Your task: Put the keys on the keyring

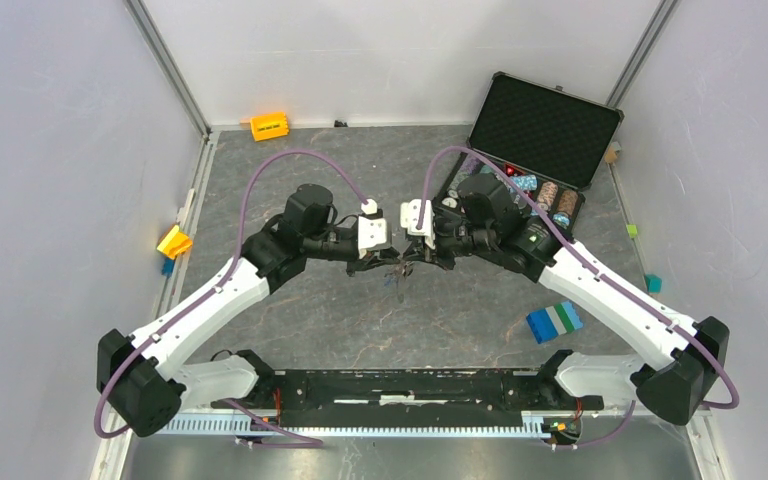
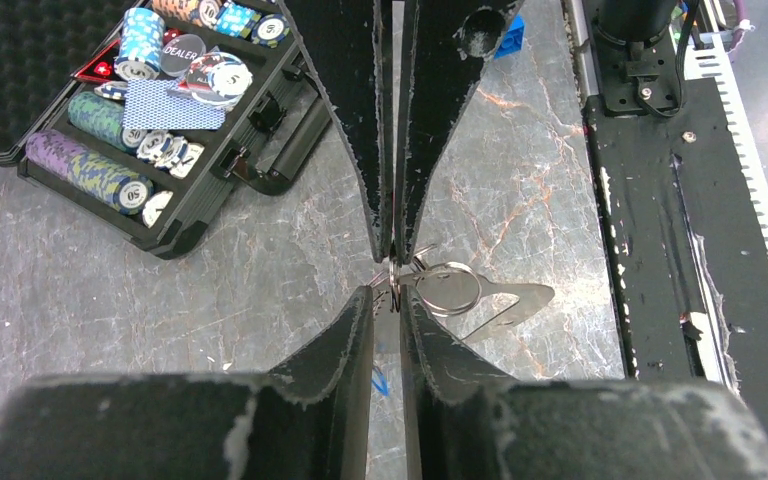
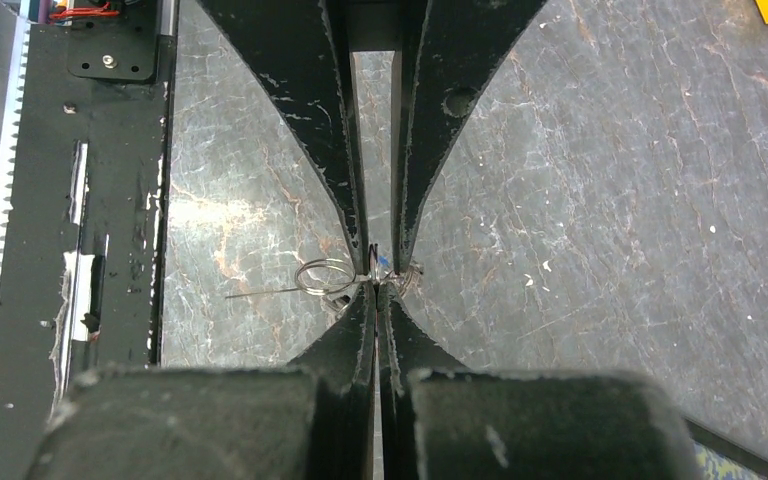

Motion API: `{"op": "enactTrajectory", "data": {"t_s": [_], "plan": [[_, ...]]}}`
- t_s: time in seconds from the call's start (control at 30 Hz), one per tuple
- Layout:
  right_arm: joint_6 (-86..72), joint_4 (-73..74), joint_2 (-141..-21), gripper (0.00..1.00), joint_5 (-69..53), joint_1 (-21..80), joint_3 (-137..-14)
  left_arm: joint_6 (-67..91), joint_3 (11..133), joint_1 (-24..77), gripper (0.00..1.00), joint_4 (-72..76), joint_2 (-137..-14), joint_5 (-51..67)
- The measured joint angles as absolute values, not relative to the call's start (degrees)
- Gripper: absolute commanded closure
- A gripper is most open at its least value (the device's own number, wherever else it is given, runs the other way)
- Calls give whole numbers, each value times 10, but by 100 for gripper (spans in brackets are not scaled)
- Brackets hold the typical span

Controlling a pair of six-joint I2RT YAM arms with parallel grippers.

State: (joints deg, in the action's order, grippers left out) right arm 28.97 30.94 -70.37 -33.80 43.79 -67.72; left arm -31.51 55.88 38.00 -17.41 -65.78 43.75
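My two grippers meet tip to tip over the middle of the table. The keyring [image 2: 450, 289] is a thin metal wire ring, held above the table with flat metal pieces hanging from it; it also shows in the right wrist view [image 3: 324, 274]. My right gripper [image 3: 377, 287] is shut on the ring's edge. My left gripper [image 2: 388, 296] is nearly shut, with a sliver of the blue key [image 2: 377, 380] showing in the narrow gap between its fingers; the key's blue also shows in the right wrist view [image 3: 385, 262]. In the top view a small dark bundle [image 1: 398, 282] hangs below the tips. The black key is not distinguishable.
An open black case [image 1: 530, 150] with poker chips [image 2: 110, 175] stands at the back right. An orange block [image 1: 269, 126] lies at the back wall, a yellow piece [image 1: 174, 241] at the left edge, a blue-green block [image 1: 554, 321] at the front right.
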Motion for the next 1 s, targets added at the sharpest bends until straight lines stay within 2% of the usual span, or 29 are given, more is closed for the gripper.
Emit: {"op": "enactTrajectory", "data": {"t_s": [0.23, 0.3, 0.43, 0.53, 0.6, 0.73, 0.8, 1.0], "plan": [[290, 310, -704, 100, -334, 440, -677, -315, 559, 380, 82, -170, -658, 441], [290, 310, -704, 100, -334, 442, -677, -315, 558, 380, 85, -168, -658, 441], [290, 310, -705, 100, -333, 442, -677, -314, 552, 380, 98, -161, -658, 445], [290, 311, -707, 100, -334, 442, -677, -314, 547, 380, 98, -158, -658, 453], [290, 311, -707, 94, -334, 442, -676, -314, 542, 380, 98, -152, -656, 458], [295, 298, -698, 68, -341, 445, -661, -309, 518, 375, 98, -128, -644, 483], [297, 290, -691, 64, -346, 447, -651, -302, 505, 372, 98, -119, -637, 501], [306, 256, -653, 63, -373, 446, -607, -264, 471, 360, 98, -72, -618, 553]]}}
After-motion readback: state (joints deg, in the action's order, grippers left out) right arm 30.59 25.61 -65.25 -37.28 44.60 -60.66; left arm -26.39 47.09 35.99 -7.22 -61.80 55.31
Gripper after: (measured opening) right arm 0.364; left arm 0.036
